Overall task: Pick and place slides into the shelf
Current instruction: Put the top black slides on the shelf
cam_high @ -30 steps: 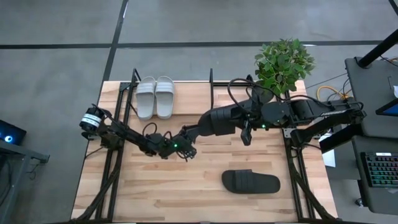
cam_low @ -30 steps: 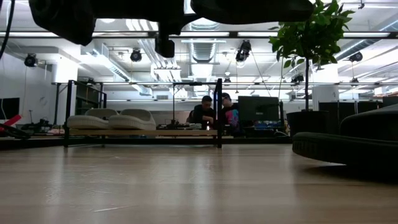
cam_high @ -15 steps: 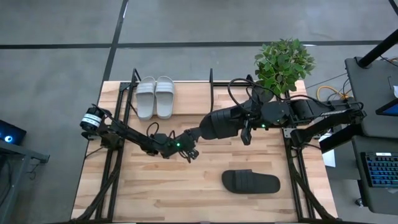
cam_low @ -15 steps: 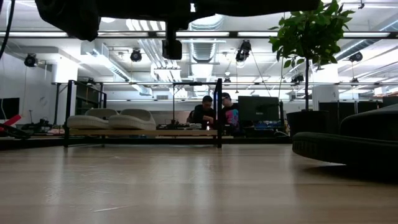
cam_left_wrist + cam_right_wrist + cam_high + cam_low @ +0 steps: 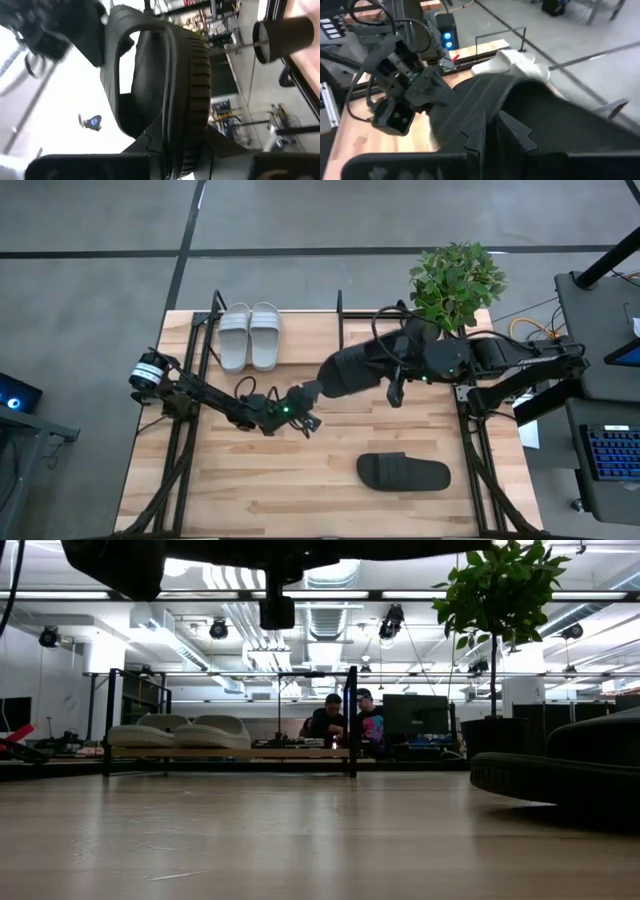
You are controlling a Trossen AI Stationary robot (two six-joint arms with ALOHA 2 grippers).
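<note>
Both pincers grip one black slide (image 5: 345,372) mid-tabletop: left pincer (image 5: 300,402) at 7 o'clock end, right pincer (image 5: 392,370) at 3.

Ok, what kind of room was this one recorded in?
Most likely an open-plan robotics lab or workshop. Exposed ceiling ducts and track lights hang overhead, two people sit at monitors behind the wooden table, and a keyboard sits at a workstation beside it.

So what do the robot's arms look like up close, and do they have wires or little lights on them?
Both arms are dark, nearly black, built from chunky rounded segments. The left arm is slimmer, with a silver-and-black cylinder at its base and looping black cables. The right arm is bulkier, also trailing black cables. Small green lights glow on each. The left tool is black too.
</note>
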